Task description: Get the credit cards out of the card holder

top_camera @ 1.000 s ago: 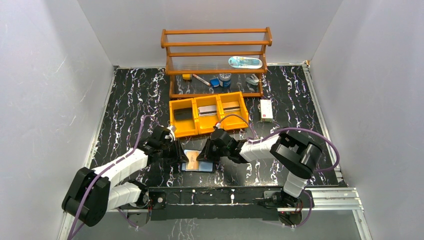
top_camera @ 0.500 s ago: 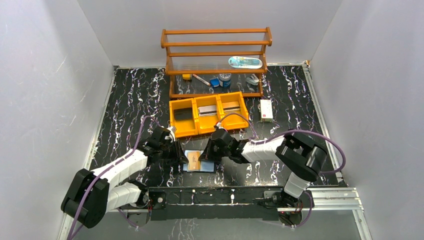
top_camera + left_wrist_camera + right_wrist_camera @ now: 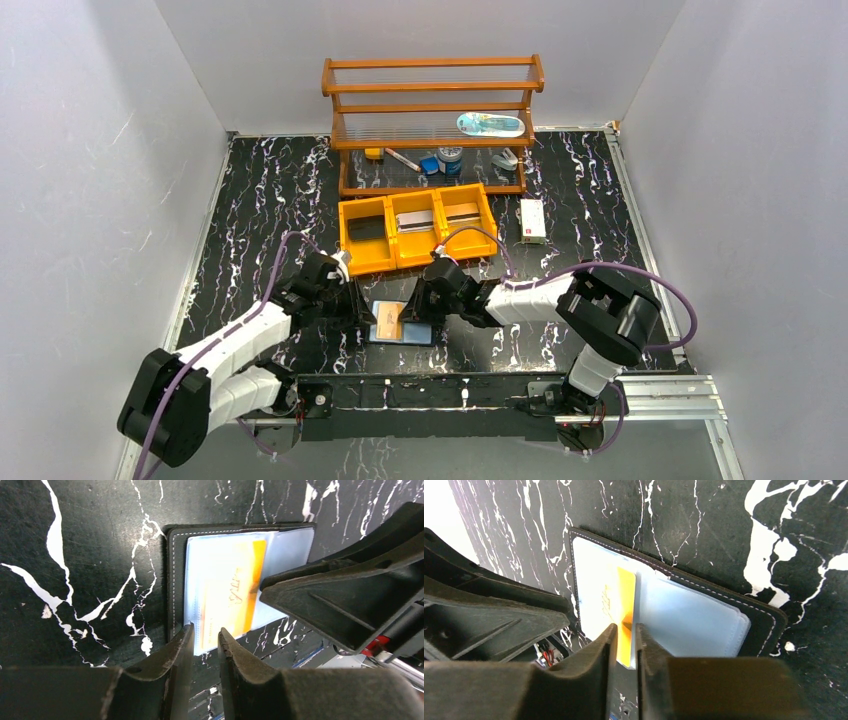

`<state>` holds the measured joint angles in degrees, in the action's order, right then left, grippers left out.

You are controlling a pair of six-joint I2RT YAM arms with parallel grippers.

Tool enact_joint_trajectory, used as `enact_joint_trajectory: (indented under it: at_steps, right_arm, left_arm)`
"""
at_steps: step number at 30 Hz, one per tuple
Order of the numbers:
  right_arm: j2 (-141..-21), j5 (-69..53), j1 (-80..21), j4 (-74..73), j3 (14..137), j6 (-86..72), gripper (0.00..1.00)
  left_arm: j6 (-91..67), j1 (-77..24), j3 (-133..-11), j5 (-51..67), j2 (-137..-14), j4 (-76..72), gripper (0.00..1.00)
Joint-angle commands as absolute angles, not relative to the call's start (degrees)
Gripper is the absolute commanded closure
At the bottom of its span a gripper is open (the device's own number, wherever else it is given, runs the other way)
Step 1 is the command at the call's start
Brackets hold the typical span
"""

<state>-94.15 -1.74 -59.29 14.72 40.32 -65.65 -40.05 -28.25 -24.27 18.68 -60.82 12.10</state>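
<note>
The card holder (image 3: 414, 334) lies open on the table near the front edge, black outside (image 3: 175, 580) and pale blue inside (image 3: 694, 620). One of the credit cards (image 3: 235, 590), tan-orange, lies on its left panel with its edge (image 3: 626, 595) reaching the middle fold. My left gripper (image 3: 205, 632) is open only a narrow gap, its tips at the holder's near edge. My right gripper (image 3: 625, 627) is also open a narrow gap, with the card's orange edge showing between its tips. The two grippers face each other across the holder (image 3: 362, 310) (image 3: 412, 315).
A yellow three-compartment bin (image 3: 415, 238) stands just behind the holder. Behind that is a wooden shelf rack (image 3: 432, 110) with small items. A white box (image 3: 532, 220) lies at the right. The black front rail (image 3: 450, 390) runs close below the holder.
The card holder and the right gripper have shifted slightly to the right. The left arm has barely moved.
</note>
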Motion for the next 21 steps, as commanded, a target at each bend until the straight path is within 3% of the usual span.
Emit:
enact_joint_trajectory:
  at_steps: [1,6,16,21]
  right_arm:
    - [-94.01,-2.15,-59.48,16.0,39.66,-65.51,0.67]
    - [-91.78,-1.11,-59.48,16.66,38.6,-65.39,0.61]
    - [-93.11,-4.97,-59.5,24.07,37.88,-65.84,0.67]
    - [-96.97,-4.82,-59.5,21.0,39.73,-67.39,0.68]
  left_arm:
    - [-39.15,-28.39,-26.9,19.6,-58.2,14.42,0.75]
    - [-38.35,-28.36,-27.4,20.93,-58.26,14.51,0.72]
    - [-36.74,-28.39,-29.62,23.28,-63.24,11.52,0.71]
    - [-36.66,-28.47,-27.66,24.95,-65.9,9.93,0.71]
